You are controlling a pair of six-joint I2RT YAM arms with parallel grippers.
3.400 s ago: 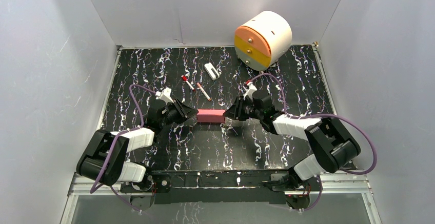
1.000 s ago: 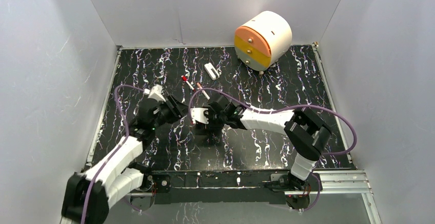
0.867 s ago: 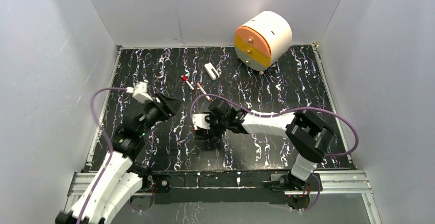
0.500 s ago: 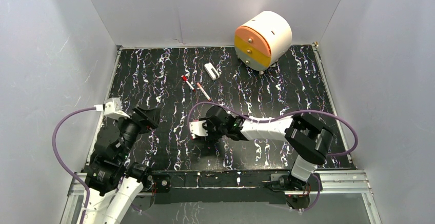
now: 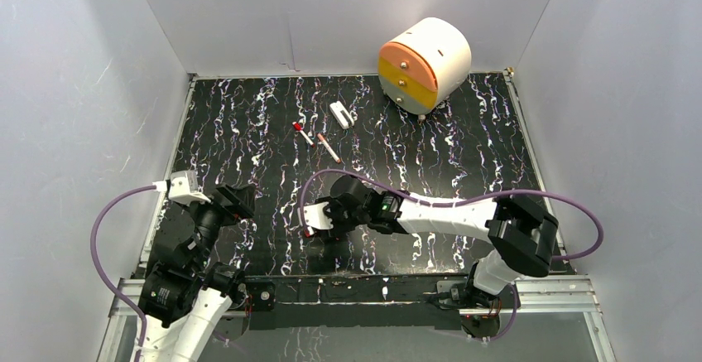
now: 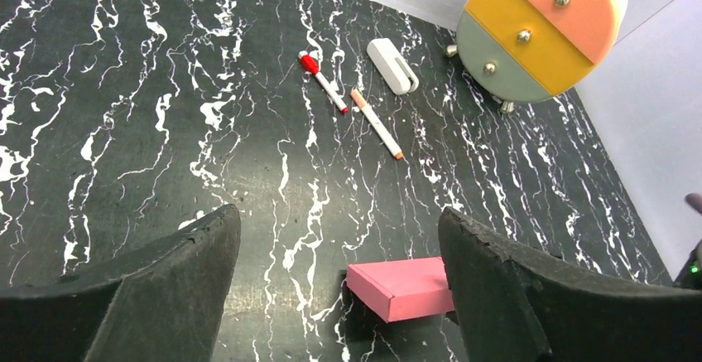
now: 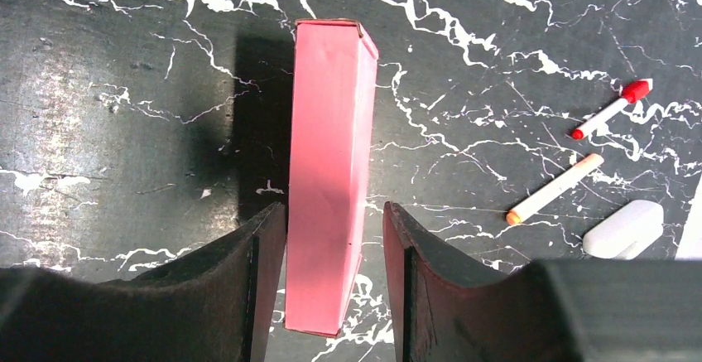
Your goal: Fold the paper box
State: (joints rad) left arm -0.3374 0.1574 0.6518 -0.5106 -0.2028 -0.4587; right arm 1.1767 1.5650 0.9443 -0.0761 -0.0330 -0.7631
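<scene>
Fingers (image 6: 165,287) of the left gripper (image 5: 238,200) are spread wide with nothing between them, only the bare table (image 6: 124,89) below. The left arm sits tucked near its base at the table's left edge, wrist tipped so its camera looks across at the pink box (image 6: 403,287). It reads as standing clear to leave the other arm room. The pink box is at the table's front middle, a closed flat rectangle. Its offset shadow suggests it is held just off the surface. The right gripper (image 7: 333,207) grasps it across the narrow width, one finger on each long side near one end, and the rest sticks out past the tips. Folding looks done, so this is likely a hold for set-down. The right arm stretches far left along the front, wrist angled down. Two pens (image 5: 315,140) and a drawer unit (image 5: 424,64) lie well behind.
</scene>
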